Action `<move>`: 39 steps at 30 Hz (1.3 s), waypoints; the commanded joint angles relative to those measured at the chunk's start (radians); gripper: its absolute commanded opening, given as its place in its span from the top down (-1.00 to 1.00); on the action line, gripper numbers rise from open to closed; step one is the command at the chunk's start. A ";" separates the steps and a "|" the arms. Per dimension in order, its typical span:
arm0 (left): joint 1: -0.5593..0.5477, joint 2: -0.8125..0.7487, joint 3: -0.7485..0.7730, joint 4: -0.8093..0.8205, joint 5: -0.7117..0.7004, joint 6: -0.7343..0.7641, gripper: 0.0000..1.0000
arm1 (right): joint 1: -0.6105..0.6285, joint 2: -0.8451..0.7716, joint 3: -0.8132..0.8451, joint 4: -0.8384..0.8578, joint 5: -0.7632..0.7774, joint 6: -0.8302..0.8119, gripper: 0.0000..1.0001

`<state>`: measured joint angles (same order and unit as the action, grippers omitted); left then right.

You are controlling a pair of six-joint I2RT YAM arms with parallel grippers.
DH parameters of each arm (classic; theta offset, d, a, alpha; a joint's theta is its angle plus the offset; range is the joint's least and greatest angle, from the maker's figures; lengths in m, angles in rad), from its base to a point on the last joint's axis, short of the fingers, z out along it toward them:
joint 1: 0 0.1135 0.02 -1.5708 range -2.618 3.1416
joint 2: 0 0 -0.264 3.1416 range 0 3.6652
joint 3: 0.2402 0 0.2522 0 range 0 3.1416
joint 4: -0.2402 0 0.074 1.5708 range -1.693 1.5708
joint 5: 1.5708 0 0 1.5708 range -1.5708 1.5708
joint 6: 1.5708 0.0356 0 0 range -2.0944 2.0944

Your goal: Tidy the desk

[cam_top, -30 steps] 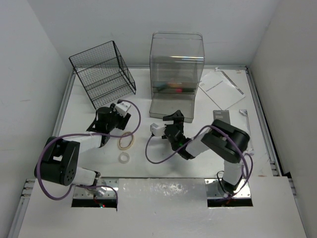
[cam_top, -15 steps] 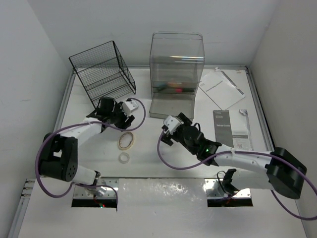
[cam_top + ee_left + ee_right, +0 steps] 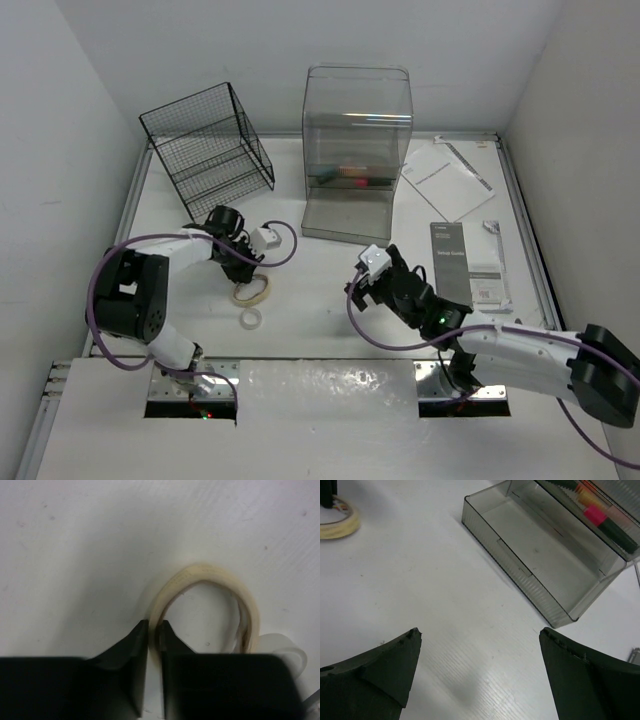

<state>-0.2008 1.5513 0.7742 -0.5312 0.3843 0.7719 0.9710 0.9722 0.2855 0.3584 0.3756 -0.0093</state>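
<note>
On the white desk [image 3: 310, 275] lies a cream tape ring [image 3: 263, 295]. My left gripper [image 3: 243, 272] reaches down onto its far-left rim. In the left wrist view the gripper [image 3: 154, 627] is shut on the wall of the tape ring [image 3: 210, 572], one black finger inside the loop and one outside. A smaller whitish tape roll [image 3: 250, 318] lies just nearer, seen at the right edge as the small roll [image 3: 285, 647]. My right gripper [image 3: 362, 288] hovers over mid-desk; its wrist view shows the gripper [image 3: 480, 630] wide open with only bare desk between the fingers.
A black wire basket [image 3: 208, 148] stands at the back left. A clear plastic drawer unit [image 3: 357, 130] stands at the back centre, its drawer tray [image 3: 545, 565] pulled out and pens [image 3: 595, 512] behind it. Papers [image 3: 448, 178] and a booklet [image 3: 468, 262] lie on the right.
My left gripper came down from near the basket onto the tape ring and shut on its rim. The right arm stretched out low and its gripper shifted nearer.
</note>
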 commanded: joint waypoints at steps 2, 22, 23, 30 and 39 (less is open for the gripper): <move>0.009 0.010 -0.001 0.083 -0.102 -0.068 1.00 | 0.006 -0.108 -0.045 -0.002 0.046 0.057 -0.94; -0.328 0.179 0.606 0.304 -0.304 -0.258 1.00 | 0.005 -0.432 -0.215 -0.234 0.358 0.272 -0.95; -0.336 0.200 0.619 0.332 -0.338 -0.253 1.00 | 0.005 -0.441 -0.216 -0.249 0.359 0.275 -0.94; -0.413 0.332 0.652 0.438 -0.446 -0.184 0.60 | 0.005 -0.487 -0.227 -0.276 0.364 0.290 -0.93; -0.419 0.397 0.692 0.471 -0.443 -0.217 0.38 | 0.005 -0.397 -0.187 -0.271 0.339 0.287 -0.93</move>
<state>-0.6270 1.9404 1.4059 -0.1177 -0.0444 0.5674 0.9710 0.5522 0.0582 0.0708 0.7162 0.2626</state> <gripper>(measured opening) 0.302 0.963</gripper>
